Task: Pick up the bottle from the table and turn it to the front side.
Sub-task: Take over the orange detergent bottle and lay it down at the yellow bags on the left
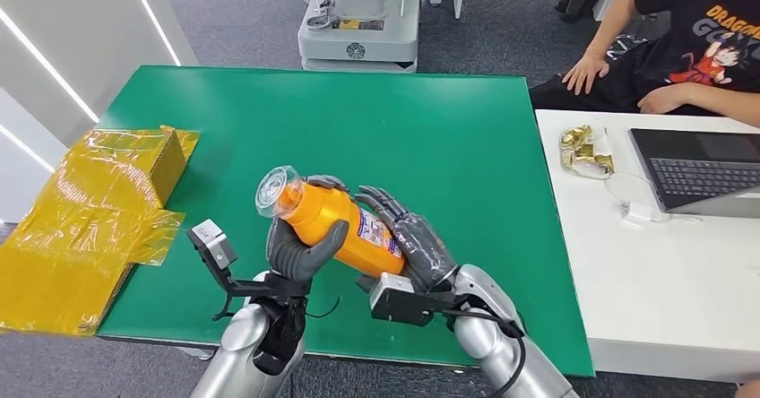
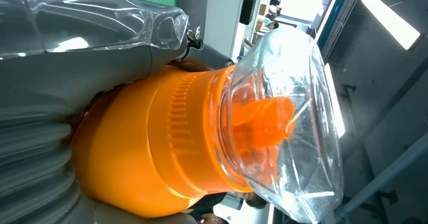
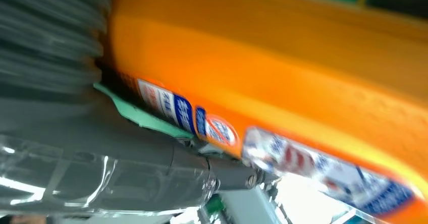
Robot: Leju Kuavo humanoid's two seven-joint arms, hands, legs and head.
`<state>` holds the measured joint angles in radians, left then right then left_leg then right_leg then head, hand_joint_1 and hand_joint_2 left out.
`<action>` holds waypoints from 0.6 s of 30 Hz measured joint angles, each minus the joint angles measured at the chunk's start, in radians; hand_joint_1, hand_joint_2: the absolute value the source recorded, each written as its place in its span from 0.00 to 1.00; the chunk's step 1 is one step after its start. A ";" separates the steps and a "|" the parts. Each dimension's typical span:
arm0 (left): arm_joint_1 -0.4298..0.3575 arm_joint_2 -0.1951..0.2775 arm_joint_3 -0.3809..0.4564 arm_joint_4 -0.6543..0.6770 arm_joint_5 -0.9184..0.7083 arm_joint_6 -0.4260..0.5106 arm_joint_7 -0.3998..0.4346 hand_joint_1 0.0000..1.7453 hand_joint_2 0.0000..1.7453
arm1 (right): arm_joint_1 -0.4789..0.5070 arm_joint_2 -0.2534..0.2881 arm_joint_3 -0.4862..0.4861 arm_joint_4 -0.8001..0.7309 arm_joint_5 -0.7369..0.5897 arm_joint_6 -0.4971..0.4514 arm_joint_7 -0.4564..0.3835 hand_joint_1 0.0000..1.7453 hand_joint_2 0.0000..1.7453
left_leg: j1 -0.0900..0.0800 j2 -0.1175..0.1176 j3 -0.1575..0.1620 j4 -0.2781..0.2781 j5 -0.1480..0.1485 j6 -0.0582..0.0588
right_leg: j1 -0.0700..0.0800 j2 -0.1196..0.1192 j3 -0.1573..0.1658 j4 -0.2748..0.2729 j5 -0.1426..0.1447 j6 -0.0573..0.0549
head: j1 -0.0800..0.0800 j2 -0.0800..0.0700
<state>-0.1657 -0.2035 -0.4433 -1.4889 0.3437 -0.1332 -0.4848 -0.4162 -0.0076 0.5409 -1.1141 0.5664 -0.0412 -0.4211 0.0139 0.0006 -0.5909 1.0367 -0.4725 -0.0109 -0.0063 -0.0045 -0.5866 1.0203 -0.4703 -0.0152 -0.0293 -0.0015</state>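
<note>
An orange bottle (image 1: pixel 336 221) with a clear cap (image 1: pixel 275 190) is held tilted above the green table (image 1: pixel 430 129), cap toward the left. My left hand (image 1: pixel 300 246) grips it just behind the cap, and my right hand (image 1: pixel 412 241) is open beside the base end. A white and blue label (image 1: pixel 376 234) shows on the side facing me. Up close in the left wrist view, the orange bottle (image 2: pixel 151 148) and clear cap (image 2: pixel 287 123) sit against my left hand (image 2: pixel 55 82). In the right wrist view, the labelled bottle (image 3: pixel 282 82) rests against my right hand (image 3: pixel 75 128).
Yellow plastic wrap and a box (image 1: pixel 99 210) lie at the table's left edge. A white side table (image 1: pixel 645 263) on the right carries a laptop (image 1: pixel 699 169), a cable and a gold wrapper (image 1: pixel 582 150). A seated person (image 1: pixel 681 48) is behind it. A grey machine (image 1: pixel 358 21) stands beyond the table.
</note>
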 joint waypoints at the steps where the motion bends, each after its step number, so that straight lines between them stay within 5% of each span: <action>1: 0.000 -0.001 0.000 0.000 0.000 0.001 0.000 1.00 1.00 | 0.005 0.002 0.000 -0.008 -0.001 -0.008 0.003 0.00 1.00 | 0.000 0.000 0.000 0.000 0.000 0.000 | 0.000 0.000 0.000 0.000 0.000 0.000 | 0.000 0.000; 13: 0.008 -0.001 0.000 -0.001 -0.008 0.044 -0.016 1.00 1.00 | 0.188 0.025 -0.054 -0.256 -0.144 -0.283 -0.040 0.00 1.00 | 0.000 0.000 0.000 0.000 0.000 0.000 | 0.000 0.000 0.000 0.000 0.000 0.000 | 0.000 0.000; 18: 0.013 0.005 0.000 -0.004 -0.013 0.075 -0.032 1.00 1.00 | 0.306 0.035 -0.080 -0.411 -0.249 -0.493 -0.164 0.00 1.00 | 0.000 -0.001 0.000 0.000 0.000 0.000 | 0.000 -0.002 0.000 0.000 0.000 0.000 | 0.000 0.000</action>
<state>-0.1522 -0.1988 -0.4433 -1.4926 0.3305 -0.0581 -0.5168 -0.1103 0.0271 0.4613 -1.5256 0.3178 -0.5343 -0.5851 0.0139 -0.0005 -0.5913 1.0365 -0.4727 -0.0109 -0.0064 -0.0060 -0.5866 1.0199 -0.4707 -0.0150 -0.0294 -0.0015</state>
